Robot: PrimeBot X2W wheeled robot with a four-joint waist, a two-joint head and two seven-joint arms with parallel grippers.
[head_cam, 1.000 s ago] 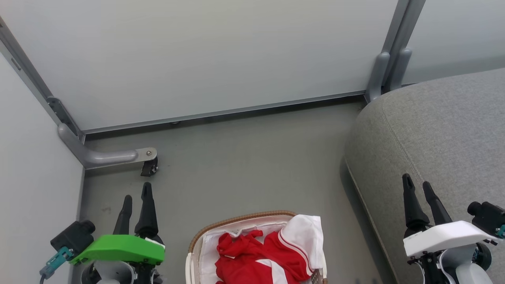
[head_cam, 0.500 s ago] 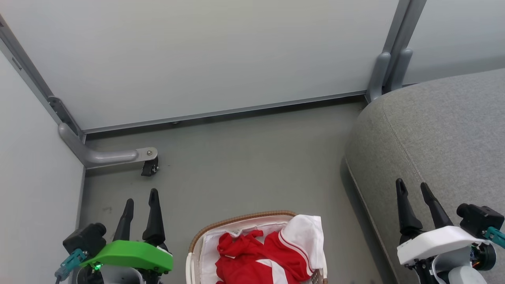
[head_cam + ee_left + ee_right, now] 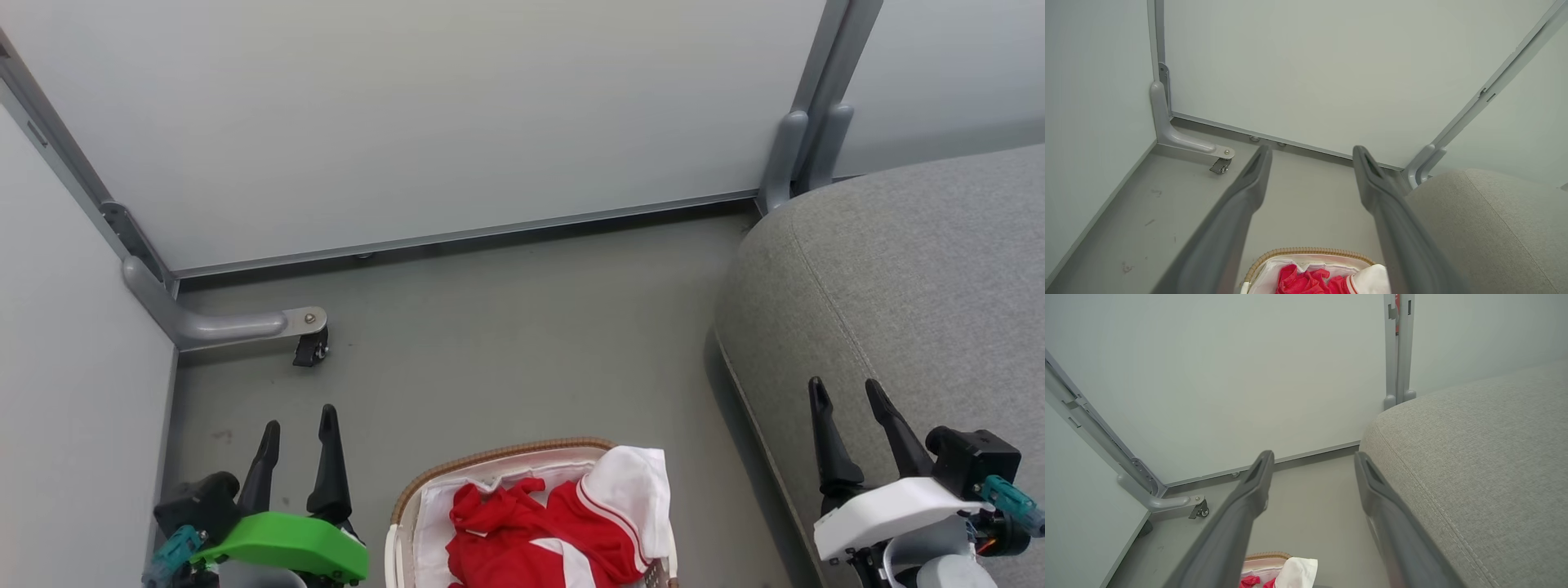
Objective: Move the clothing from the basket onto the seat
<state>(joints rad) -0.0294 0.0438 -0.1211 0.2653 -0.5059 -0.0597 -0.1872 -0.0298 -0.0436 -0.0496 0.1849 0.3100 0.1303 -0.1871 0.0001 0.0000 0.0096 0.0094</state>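
Note:
The red clothing (image 3: 539,531) with white panels lies heaped in the cream basket (image 3: 404,510), whose brown woven rim and white liner show at the bottom centre of the head view; a white piece drapes over its right rim. The grey sofa seat (image 3: 914,269) fills the right side. My left gripper (image 3: 298,423) hovers open over the floor, left of the basket. My right gripper (image 3: 845,394) is open above the sofa's front edge. The left wrist view shows the clothing (image 3: 1306,281), basket (image 3: 1298,251) and sofa (image 3: 1486,228); the right wrist view shows the sofa (image 3: 1478,457) and clothing (image 3: 1249,582).
Pale partition walls (image 3: 408,114) close off the back and left. A grey metal foot with a small caster (image 3: 310,349) juts onto the grey floor (image 3: 522,343) at the left. A metal post (image 3: 804,139) stands by the sofa's back corner.
Both grippers have drawn back toward the bottom of the head view and their fingers have stayed open. The basket, clothing and sofa have stayed put.

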